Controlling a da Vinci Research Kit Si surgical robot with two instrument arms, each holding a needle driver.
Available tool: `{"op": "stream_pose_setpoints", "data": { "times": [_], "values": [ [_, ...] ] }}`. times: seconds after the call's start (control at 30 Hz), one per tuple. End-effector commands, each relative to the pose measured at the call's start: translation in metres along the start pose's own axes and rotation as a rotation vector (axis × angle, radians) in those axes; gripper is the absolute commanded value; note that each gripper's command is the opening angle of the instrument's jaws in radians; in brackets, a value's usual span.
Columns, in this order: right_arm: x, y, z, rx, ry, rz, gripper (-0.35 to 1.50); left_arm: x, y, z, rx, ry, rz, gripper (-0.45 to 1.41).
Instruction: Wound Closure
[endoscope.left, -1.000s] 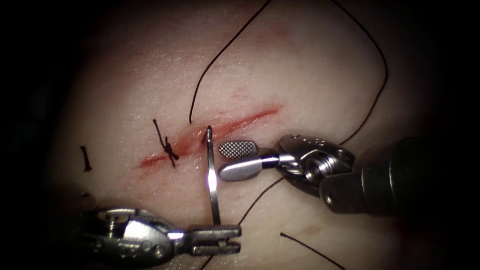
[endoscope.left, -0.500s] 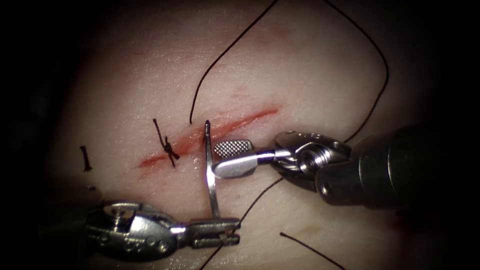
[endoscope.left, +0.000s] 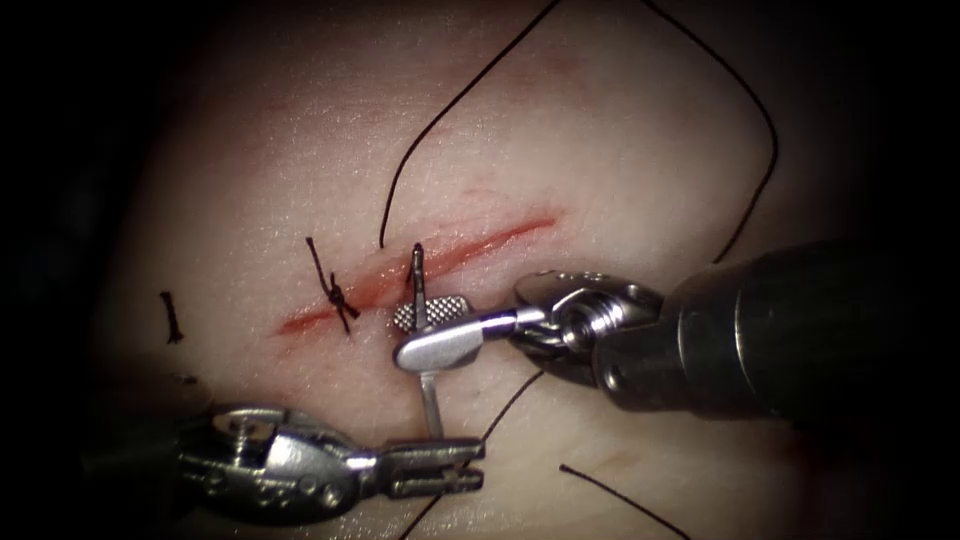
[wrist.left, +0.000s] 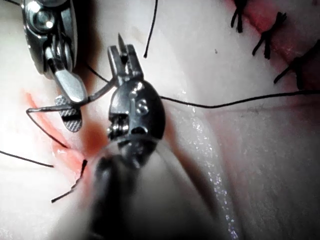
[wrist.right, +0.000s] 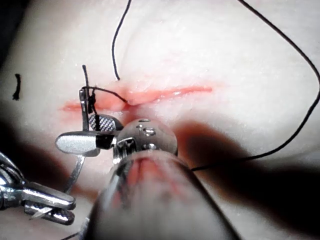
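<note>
My left tool (endoscope.left: 470, 465) lies at the lower left, jaws shut on the lower end of the curved needle (endoscope.left: 428, 395). The needle rises toward the cut (endoscope.left: 480, 245), and its upper end sits at the cut's edge; I cannot tell whether that end is in the tissue. My right tool (endoscope.left: 400, 336) comes in from the right, its jaws open and straddling the needle's upper half. In the left wrist view, the needle (wrist.left: 97, 94) curves from my left tool (wrist.left: 122, 55) into the right tool (wrist.left: 70, 107). In the right wrist view, the right tool (wrist.right: 80, 132) brackets the needle (wrist.right: 77, 170).
A tied knot (endoscope.left: 338, 298) with short tails crosses the cut left of the needle. Black thread (endoscope.left: 440, 110) loops over the tissue above the cut and around to the right. A cut end of thread (endoscope.left: 172, 318) lies far left, another strand (endoscope.left: 620, 495) at the lower right.
My right tool has moved left, and its open jaws went from beside the needle to around it. The left tool and needle have hardly shifted.
</note>
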Motion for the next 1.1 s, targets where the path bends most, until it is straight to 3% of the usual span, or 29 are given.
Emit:
{"op": "stream_pose_setpoints", "data": {
  "times": [0.03, 0.2, 0.27, 0.33, 0.57, 0.6, 0.63, 0.67, 0.77, 0.9, 1.07, 1.1],
  "values": [
    [-0.0008, 0.0005, 0.0008, 0.005, -0.002, 0.0, 0.86, -0.0001, 0.0007, 0.0007, -0.001, 0.002, -0.002, -0.45],
    [-0.001, 0.0005, 0.0011, 0.009, -0.004, 0.003, 0.73, -0.0001, 0.0007, 0.0008, -0.001, 0.004, -0.002, -0.45],
    [-0.001, 0.0006, 0.0012, 0.009, -0.004, 0.003, 0.39, -0.0001, 0.0007, 0.0009, -0.001, 0.003, -0.002, -0.45],
    [-0.001, 0.0005, 0.0011, 0.01, -0.005, 0.014, -0.35, -0.0001, 0.0007, 0.0009, -0.002, 0.006, -0.002, -0.45],
    [-0.0013, 0.0007, 0.0008, -0.006, -0.04, 0.048, -0.35, -0.0001, 0.0006, 0.0009, -0.002, 0.005, 0.003, -0.45],
    [-0.0012, 0.0007, 0.0007, -0.011, -0.041, 0.049, -0.35, -0.0001, 0.0006, 0.0009, -0.002, 0.005, 0.003, -0.21],
    [-0.0011, 0.0008, 0.0006, -0.011, -0.034, 0.051, -0.35, -0.0001, 0.0006, 0.0009, -0.002, 0.004, -0.009, 0.42],
    [-0.0009, 0.001, 0.0004, -0.016, -0.018, 0.052, -0.35, -0.0001, 0.0006, 0.0009, -0.002, 0.004, -0.027, 0.71],
    [0.0, 0.0014, -0.0003, -0.016, 0.013, 0.001, -0.35, 0.0, 0.0007, 0.0007, 0.006, -0.001, -0.117, 1.1],
    [0.0013, 0.002, -0.0012, -0.027, 0.056, -0.145, -0.35, 0.0, 0.0008, -0.0003, 0.082, -0.016, -0.182, 1.23],
    [0.0024, 0.0023, -0.0018, -0.035, 0.099, -0.289, -0.35, -0.0008, 0.001, -0.0022, 0.119, -0.045, -0.243, 1.01],
    [0.0026, 0.0022, -0.0018, -0.037, 0.109, -0.345, -0.35, -0.0015, 0.0008, -0.0027, 0.127, -0.059, -0.26, 0.78]
  ]
}}
